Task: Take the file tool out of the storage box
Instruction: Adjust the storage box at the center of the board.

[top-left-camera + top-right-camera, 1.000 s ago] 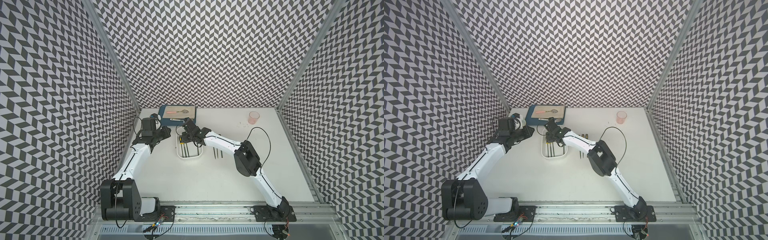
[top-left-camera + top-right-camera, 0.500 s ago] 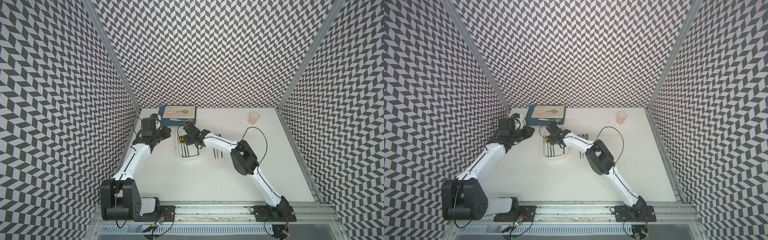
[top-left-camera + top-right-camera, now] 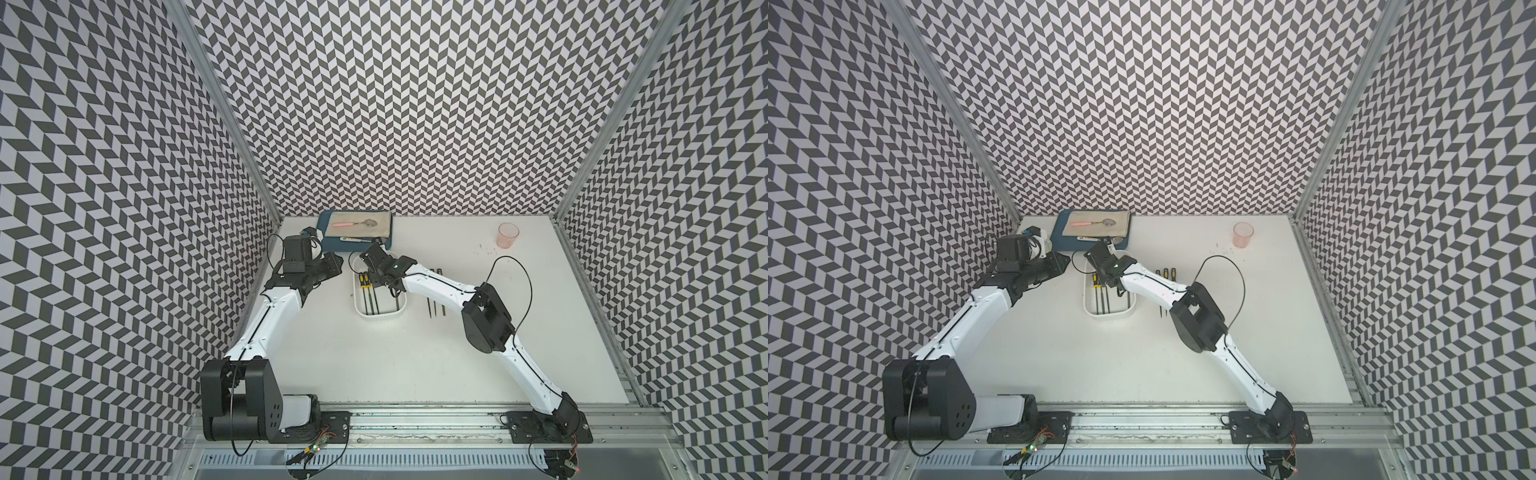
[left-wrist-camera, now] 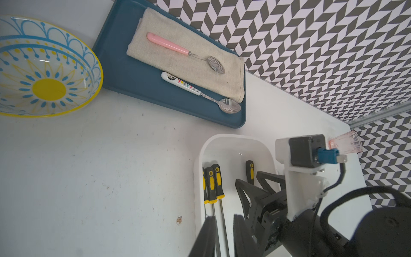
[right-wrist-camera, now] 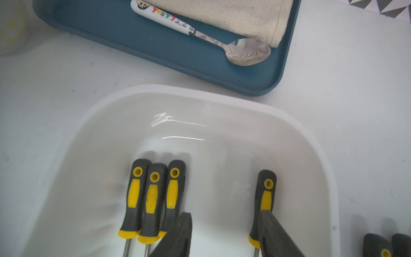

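Box [image 3: 380,327] comes first from my end of the table: white and shallow, it sits a little left of the middle, its long side running away from me toward the back wall. Four files [image 3: 365,280] lie flat on its floor along that same line, black-and-yellow handles toward the back wall, thin metal shafts pointing back at me. Three of them, the trio [image 5: 152,195], lie pressed side by side in the left half; the single file [image 5: 265,191] lies apart near the right wall. My right gripper [image 5: 223,213] reaches down into the box with its fingers spread, one beside the trio's handles, the other across the lower end of the single file's handle. I cannot tell whether it touches, and nothing is clamped. Just right of the box, the loose files [image 3: 434,307] lie on the table, parallel and pointing the same way, partly under the right arm. My left gripper [image 3: 336,266] hangs just left of the box's far end, fingers slightly apart, empty. Beyond the box lies a blue tray [image 4: 124,73] carrying a cloth [image 4: 178,63] and two spoons [image 4: 173,45], with a patterned bowl [image 4: 49,89] at its left. Farthest right stands a pink cup [image 3: 508,235].
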### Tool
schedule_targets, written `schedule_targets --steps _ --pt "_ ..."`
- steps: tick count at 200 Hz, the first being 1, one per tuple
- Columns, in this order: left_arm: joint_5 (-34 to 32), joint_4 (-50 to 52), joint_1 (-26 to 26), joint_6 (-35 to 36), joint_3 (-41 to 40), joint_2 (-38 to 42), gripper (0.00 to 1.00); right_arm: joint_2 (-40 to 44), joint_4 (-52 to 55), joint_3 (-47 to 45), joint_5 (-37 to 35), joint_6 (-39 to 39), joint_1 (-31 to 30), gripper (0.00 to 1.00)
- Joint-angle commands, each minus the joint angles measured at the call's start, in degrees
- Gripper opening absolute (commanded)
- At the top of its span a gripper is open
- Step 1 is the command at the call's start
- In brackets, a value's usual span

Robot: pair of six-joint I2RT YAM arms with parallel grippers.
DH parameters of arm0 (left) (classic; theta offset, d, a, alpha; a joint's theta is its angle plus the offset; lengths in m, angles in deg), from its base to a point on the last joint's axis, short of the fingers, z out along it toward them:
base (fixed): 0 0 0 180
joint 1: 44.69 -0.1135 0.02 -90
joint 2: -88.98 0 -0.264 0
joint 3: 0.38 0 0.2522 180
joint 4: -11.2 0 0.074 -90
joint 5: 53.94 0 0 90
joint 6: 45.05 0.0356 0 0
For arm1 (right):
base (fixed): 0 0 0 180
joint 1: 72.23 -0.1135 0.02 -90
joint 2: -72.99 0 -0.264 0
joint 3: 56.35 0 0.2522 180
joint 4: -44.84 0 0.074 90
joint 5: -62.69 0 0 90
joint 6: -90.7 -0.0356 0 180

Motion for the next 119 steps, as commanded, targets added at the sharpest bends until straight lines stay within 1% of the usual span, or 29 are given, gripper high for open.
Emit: schedule_targets --steps 1,10,25,53,98,119 --pt "0.79 -1.21 0.35 -0.06 -0.52 0.88 0.21 -2.78 1.62 2.62 -3.44 0.02 -0.47 0.53" --pt "0.79 -1.21 0.41 -0.06 -0.57 0.96 0.21 -3.59 2.28 3.47 -4.18 0.07 -0.47 0.53" --pt "0.75 -1.21 0.46 -0.06 -0.56 1.01 0.28 -4.48 2.73 4.03 -4.82 0.3 -0.48 0.55" --pt "0.78 -1.21 0.56 -0.06 -0.57 1.16 0.31 -5.57 2.93 4.08 -5.38 0.05 -0.34 0.57" --pt "0.87 -1.38 0.58 -0.06 -0.54 0.86 0.32 -5.26 2.43 3.94 -5.82 -0.31 -0.2 0.58" --pt "0.86 -1.39 0.52 -0.06 -0.54 0.73 0.32 -4.3 2.03 3.9 -4.94 -0.6 0.07 0.58"
